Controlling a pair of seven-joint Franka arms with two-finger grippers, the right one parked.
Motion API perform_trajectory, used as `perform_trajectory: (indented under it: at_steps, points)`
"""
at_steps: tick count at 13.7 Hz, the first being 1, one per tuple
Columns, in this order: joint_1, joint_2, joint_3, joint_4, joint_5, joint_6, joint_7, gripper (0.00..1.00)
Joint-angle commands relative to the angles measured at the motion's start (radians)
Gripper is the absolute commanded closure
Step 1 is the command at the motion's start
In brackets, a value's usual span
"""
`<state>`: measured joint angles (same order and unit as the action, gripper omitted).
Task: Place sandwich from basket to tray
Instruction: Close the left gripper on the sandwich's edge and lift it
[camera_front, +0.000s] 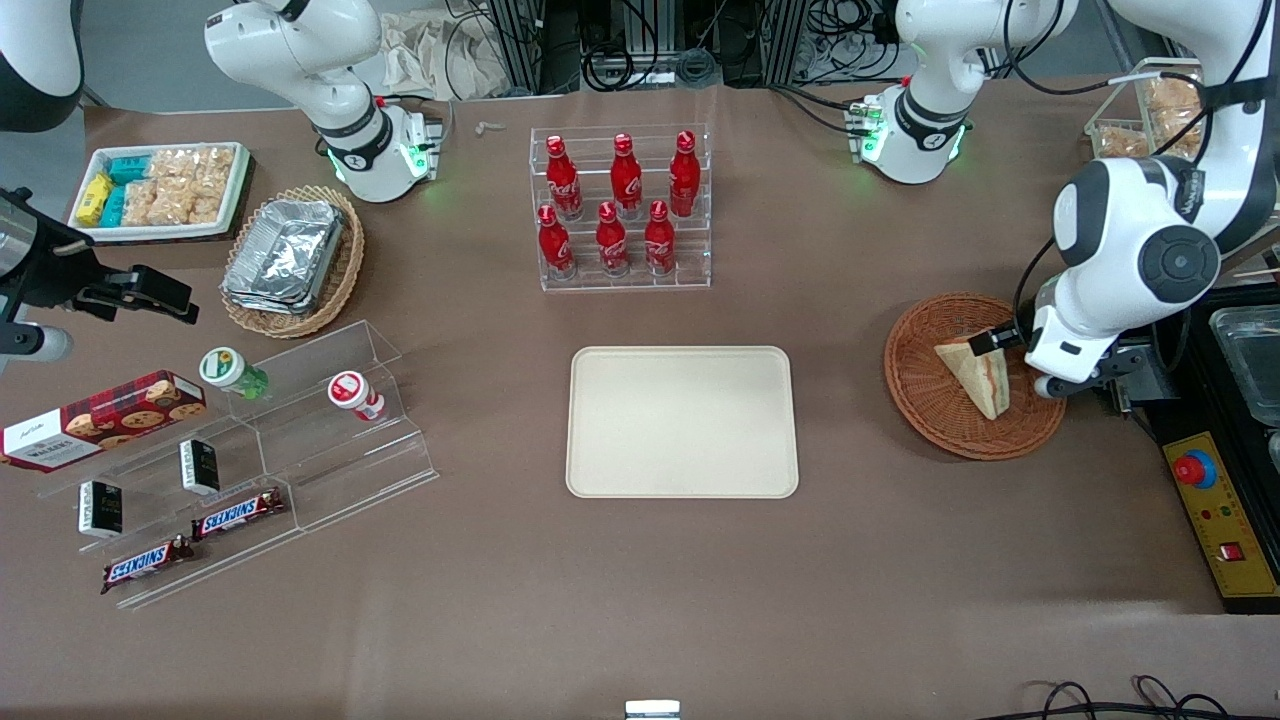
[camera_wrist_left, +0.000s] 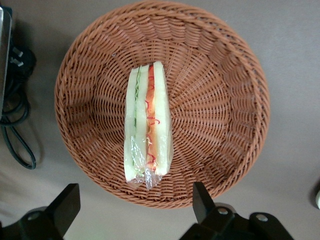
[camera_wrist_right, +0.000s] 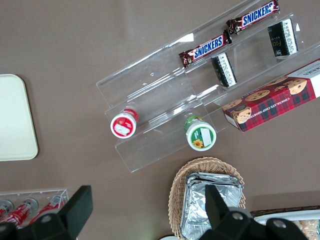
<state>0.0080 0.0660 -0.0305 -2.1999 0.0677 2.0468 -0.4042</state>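
We see the end effector (camera_wrist_left: 135, 210) wide open, hanging just above the sandwich (camera_wrist_left: 148, 132) that lies in the basket (camera_wrist_left: 225, 100) near the table's working-arm end.

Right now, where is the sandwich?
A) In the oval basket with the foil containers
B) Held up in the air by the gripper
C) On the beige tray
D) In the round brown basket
D. The sandwich lies in the round brown basket, and the gripper hovers above it with its fingers open and apart from it; the beige tray holds nothing.
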Motion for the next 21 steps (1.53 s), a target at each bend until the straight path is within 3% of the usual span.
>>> perform_trajectory:
  at_steps: [1, 9, 15, 16, 18, 21]
  points:
    - [0.004, 0.023, -0.002, -0.011, -0.002, 0.032, -0.077, 0.0]
    - [0.012, 0.064, 0.006, -0.093, 0.0, 0.145, -0.122, 0.01]
    - [0.018, 0.092, 0.006, -0.096, 0.003, 0.171, -0.149, 0.14]
    - [0.018, 0.097, 0.006, -0.096, 0.006, 0.173, -0.159, 0.23]
    - [0.018, 0.098, 0.004, -0.095, 0.01, 0.179, -0.173, 0.53]
    - [0.017, 0.098, 0.004, -0.092, 0.01, 0.177, -0.179, 0.84]
